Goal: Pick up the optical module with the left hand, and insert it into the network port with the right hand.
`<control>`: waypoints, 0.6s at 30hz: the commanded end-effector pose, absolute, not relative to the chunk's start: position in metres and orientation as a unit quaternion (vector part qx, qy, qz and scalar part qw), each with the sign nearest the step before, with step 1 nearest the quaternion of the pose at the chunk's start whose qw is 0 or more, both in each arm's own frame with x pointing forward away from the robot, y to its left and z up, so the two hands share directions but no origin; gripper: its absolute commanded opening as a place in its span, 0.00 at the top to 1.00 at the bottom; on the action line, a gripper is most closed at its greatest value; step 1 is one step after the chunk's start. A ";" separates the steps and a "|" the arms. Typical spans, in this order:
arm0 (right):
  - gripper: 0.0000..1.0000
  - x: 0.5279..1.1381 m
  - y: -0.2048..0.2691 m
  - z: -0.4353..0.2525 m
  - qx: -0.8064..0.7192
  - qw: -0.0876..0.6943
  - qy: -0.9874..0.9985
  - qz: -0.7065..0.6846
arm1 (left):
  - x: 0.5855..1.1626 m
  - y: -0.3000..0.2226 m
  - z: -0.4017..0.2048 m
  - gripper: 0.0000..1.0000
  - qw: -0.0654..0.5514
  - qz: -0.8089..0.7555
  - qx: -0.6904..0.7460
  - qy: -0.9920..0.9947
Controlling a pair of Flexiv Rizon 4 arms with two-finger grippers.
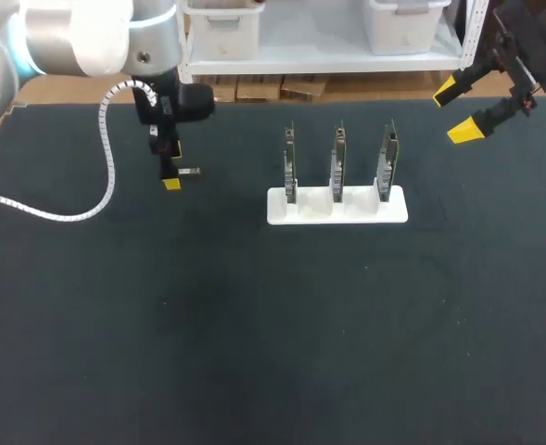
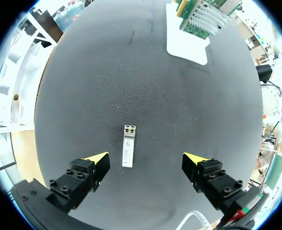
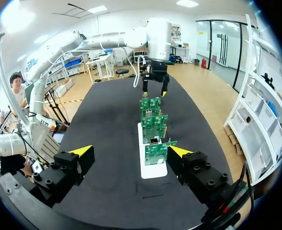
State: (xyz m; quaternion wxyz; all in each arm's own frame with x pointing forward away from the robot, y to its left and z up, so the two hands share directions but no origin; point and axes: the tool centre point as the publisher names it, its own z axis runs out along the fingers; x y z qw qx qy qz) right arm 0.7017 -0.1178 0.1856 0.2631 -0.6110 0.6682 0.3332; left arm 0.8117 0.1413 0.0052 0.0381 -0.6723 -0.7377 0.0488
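Note:
The optical module (image 1: 190,171) is a small silver bar lying flat on the black table mat. My left gripper (image 1: 171,174) hangs just above it. In the left wrist view the module (image 2: 128,146) lies between the open fingers of the left gripper (image 2: 146,159), nearer one tip and touching neither. Three upright green network cards (image 1: 337,162) stand in a white holder (image 1: 337,211) right of the module. My right gripper (image 1: 460,111) is open and empty, high at the table's far right; in its own view the right gripper (image 3: 131,152) faces the cards' broad sides.
The black mat (image 1: 254,334) covers the whole table. The white holder (image 2: 187,45) with its cards shows ahead of the left gripper. A white coiled cable (image 1: 106,176) hangs from the left arm over the table's left side. My left arm (image 3: 155,52) stands left of the cards.

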 end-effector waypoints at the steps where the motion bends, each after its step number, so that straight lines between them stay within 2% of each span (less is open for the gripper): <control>1: 0.00 0.700 -0.118 0.186 -0.610 0.264 0.669 0.332 | 0.825 0.138 -0.001 0.00 0.056 0.061 -0.671 -0.736; 18: 0.00 0.700 -0.118 0.186 -0.610 0.264 0.669 0.332 | 0.826 0.144 -0.011 0.00 0.062 0.072 -0.663 -0.743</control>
